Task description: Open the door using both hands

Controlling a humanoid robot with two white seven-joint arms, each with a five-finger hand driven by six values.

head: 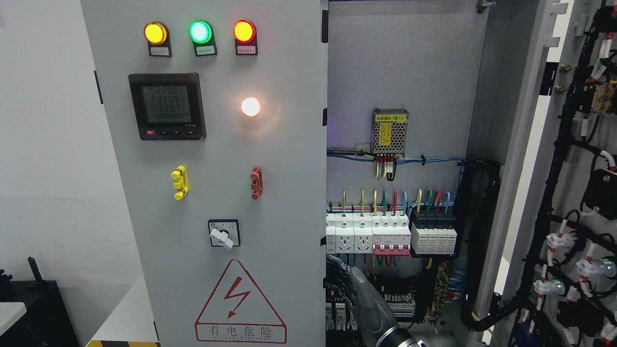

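Head view showed the left door (217,193) closed, carrying three lit lamps (200,32), a meter (167,106) and a rotary switch (222,234). Right of that door the cabinet stood open, breakers (385,233) and wiring exposed. The right door (569,193) was swung wide, far from the left door. The right hand (349,284), arm entering at bottom right, sat at the left door's free edge, just below the breakers; whether its fingers gripped the edge could not be told. Left hand unseen. Risk, as judged: fingers might snag wires or trip breakers if the hand slipped inward, or lose the thin edge while pulling.
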